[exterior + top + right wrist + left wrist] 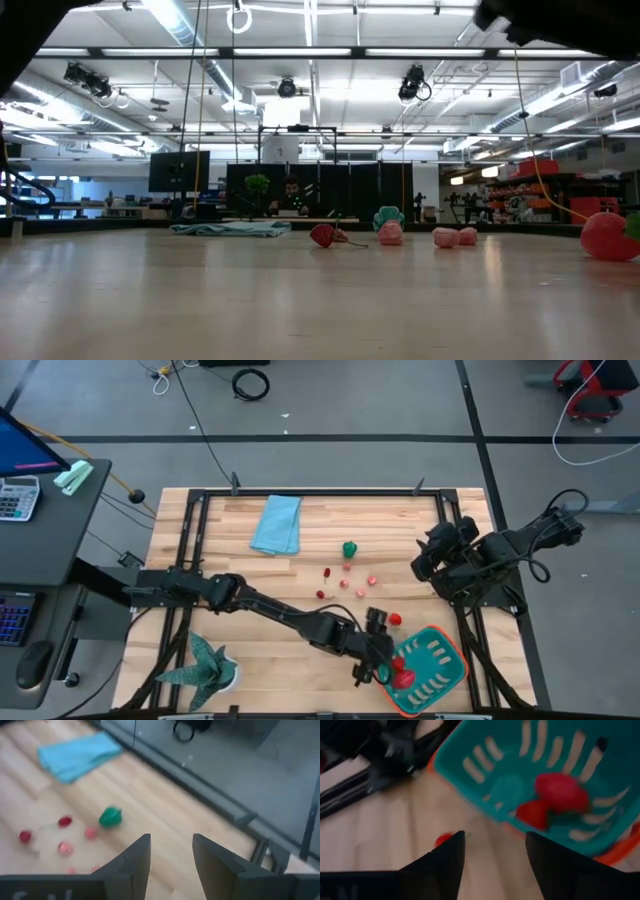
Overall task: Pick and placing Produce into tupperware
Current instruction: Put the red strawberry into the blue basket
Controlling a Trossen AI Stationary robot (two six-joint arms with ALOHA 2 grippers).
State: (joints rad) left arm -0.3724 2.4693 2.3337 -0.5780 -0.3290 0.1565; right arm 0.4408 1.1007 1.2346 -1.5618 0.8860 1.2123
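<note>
Tupperware: teal tupperware point(437, 665) with an orange rim, lower right of the high view, near the front edge of the tabletop point(250, 575); two red pieces point(402, 677) lie inside it, against its left wall.

Produce inside, wrist detail: the left wrist view shows a larger red piece point(561, 791) and a smaller one point(532, 814) touching on the teal floor among pale slot marks.

Produce outside: one red piece point(395, 619) just beyond the tupperware's upper left rim; a loose cluster of small red and pink pieces point(345, 582) at frame centre; a green piece point(349, 548) above the cluster.

Left gripper: left gripper point(382, 660) sits at the tupperware's left rim, fingers apart and holding nothing; the wrist view shows a clear gap between them.

Governing relation: the nearest loose red piece lies just up-frame of the left gripper, the cluster farther up and to the left; the left gripper is nearer to both than the right, so the next pick probably falls to it.

Right gripper: right gripper point(424, 563) is moving at centre right of the high view, fingers apart and empty, facing the cluster and green piece.

Surroundings: light blue cloth point(276, 524) at upper centre; green star-shaped plant point(205, 665) at lower left.
</note>
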